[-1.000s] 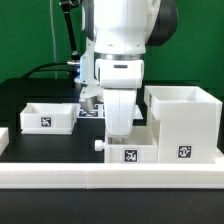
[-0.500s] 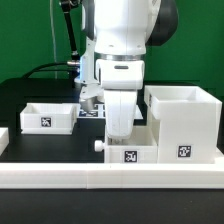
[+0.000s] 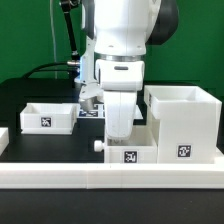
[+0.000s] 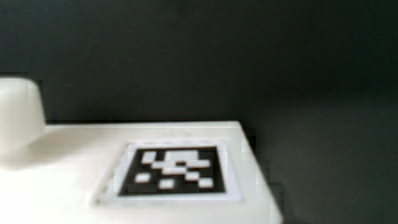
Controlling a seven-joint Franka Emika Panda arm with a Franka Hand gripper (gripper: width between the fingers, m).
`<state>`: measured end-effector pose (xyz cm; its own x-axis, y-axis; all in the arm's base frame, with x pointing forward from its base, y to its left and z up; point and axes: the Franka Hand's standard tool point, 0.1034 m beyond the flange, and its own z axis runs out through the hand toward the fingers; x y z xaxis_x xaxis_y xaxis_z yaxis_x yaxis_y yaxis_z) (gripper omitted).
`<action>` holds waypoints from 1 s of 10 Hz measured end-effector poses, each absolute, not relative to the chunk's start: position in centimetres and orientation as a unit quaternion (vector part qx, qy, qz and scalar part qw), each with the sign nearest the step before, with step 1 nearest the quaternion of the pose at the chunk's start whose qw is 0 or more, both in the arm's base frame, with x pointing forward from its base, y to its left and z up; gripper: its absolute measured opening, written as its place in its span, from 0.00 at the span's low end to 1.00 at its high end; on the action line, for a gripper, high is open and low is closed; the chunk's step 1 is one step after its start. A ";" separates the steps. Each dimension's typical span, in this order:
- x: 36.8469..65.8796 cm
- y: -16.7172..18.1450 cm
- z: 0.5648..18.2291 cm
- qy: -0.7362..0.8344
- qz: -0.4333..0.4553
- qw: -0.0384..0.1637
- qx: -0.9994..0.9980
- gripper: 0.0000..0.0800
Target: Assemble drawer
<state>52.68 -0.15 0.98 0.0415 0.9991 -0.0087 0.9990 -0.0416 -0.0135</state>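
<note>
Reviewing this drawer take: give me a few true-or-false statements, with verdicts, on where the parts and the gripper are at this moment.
1. The housing stands at the exterior view's right of the arm. True.
2. Both trays are slid into the housing. False: the outer tray, at the exterior view's left, and the middle tray both sit outside it.
3. The gripper is lowered at the outer tray. False: it is down at the middle tray.
4. The middle tray's knob faces the exterior view's left. True.
5. The wrist view shows a tag on a white surface. True.
</note>
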 end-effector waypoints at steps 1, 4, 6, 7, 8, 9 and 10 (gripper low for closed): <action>52.7 -0.2 1.0 -0.692 0.008 0.002 -0.722 0.05; 52.8 1.1 1.0 -0.698 0.006 0.002 -0.716 0.05; 52.8 1.1 1.0 -0.699 0.005 0.002 -0.715 0.05; 52.8 1.1 1.0 -0.699 0.005 0.002 -0.716 0.05; 52.8 1.1 1.0 -0.699 0.005 0.002 -0.716 0.05; 52.8 1.1 1.0 -0.699 0.005 0.002 -0.716 0.05; 52.8 1.1 1.0 -0.698 0.005 0.002 -0.716 0.05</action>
<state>52.75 1.05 0.99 0.0243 0.9997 -0.0047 0.9996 -0.0243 -0.0108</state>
